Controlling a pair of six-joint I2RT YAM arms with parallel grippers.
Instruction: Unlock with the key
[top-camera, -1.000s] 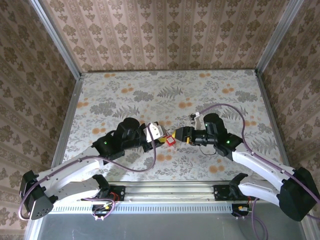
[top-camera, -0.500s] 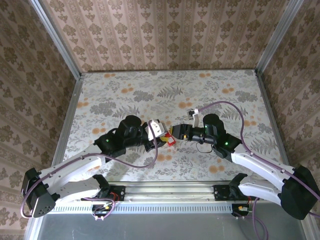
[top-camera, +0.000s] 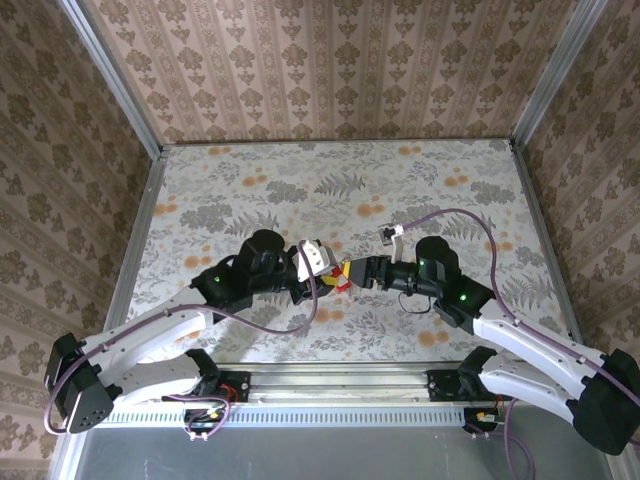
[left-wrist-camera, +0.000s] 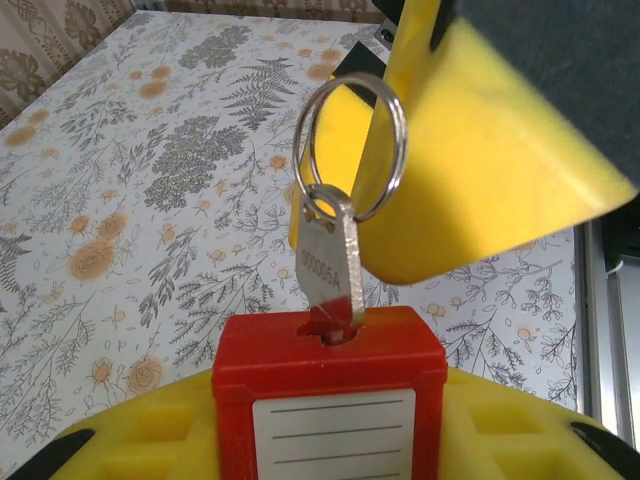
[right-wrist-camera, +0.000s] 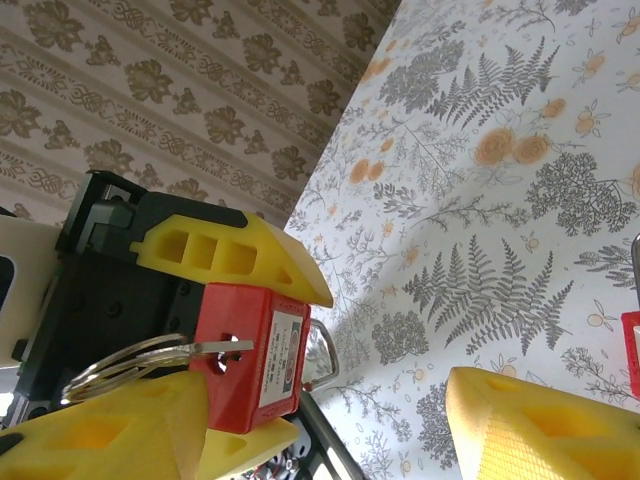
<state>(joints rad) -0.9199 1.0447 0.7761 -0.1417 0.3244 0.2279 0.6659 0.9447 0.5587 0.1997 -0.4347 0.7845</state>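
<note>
My left gripper is shut on a small red padlock, which sits between its yellow fingers with the keyhole facing away. A silver key with a stamped number stands in that keyhole, and a wire ring hangs from its head. In the right wrist view the key pokes out of the padlock, whose shackle looks closed. My right gripper is open wide, and one yellow finger lies against the ring. From above, both grippers meet at the padlock mid-table.
The floral table stretches away behind the grippers, fenced by patterned walls and metal rails. A bit of something red shows at the right edge of the right wrist view.
The right gripper's jaws have spread wider, and its wrist has risen a little. The left gripper has kept the padlock almost still.
</note>
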